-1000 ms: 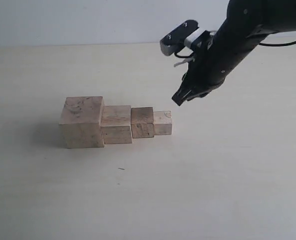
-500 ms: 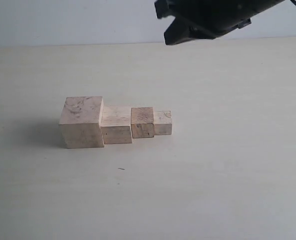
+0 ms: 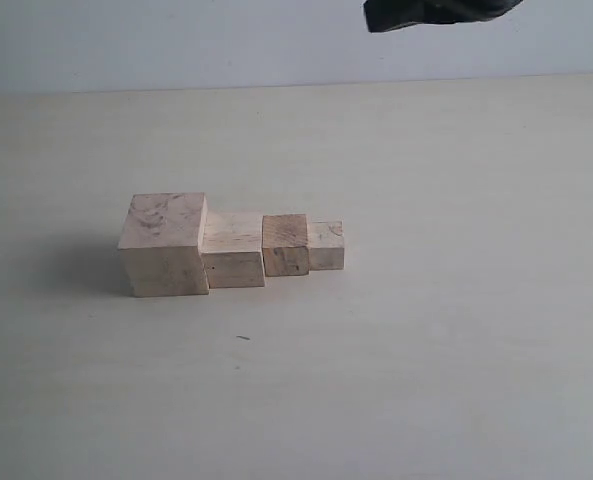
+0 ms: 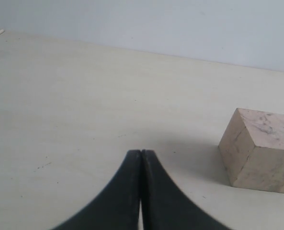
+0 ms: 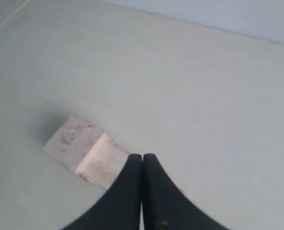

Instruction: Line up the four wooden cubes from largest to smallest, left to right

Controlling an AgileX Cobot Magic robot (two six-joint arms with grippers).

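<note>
Four pale wooden cubes stand touching in a row on the table: the largest cube (image 3: 163,244) at the left, then the second cube (image 3: 233,250), the third cube (image 3: 285,245) and the smallest cube (image 3: 326,245) at the right. The largest cube (image 4: 258,149) also shows in the left wrist view, off to the side of my left gripper (image 4: 141,152), which is shut and empty. My right gripper (image 5: 142,156) is shut and empty, high above the row; the largest cube (image 5: 73,141) and the second cube (image 5: 103,165) show beneath it. Only a dark bit of the right arm (image 3: 431,12) shows in the exterior view.
The cubes rest on a pale tabletop (image 3: 456,330) that ends at a light wall (image 3: 176,40) at the back. A tiny dark speck (image 3: 243,338) lies in front of the row.
The right arm has risen up and away from the smallest cube, from just above the row's right end to the top edge of the view. The cubes have not moved.
</note>
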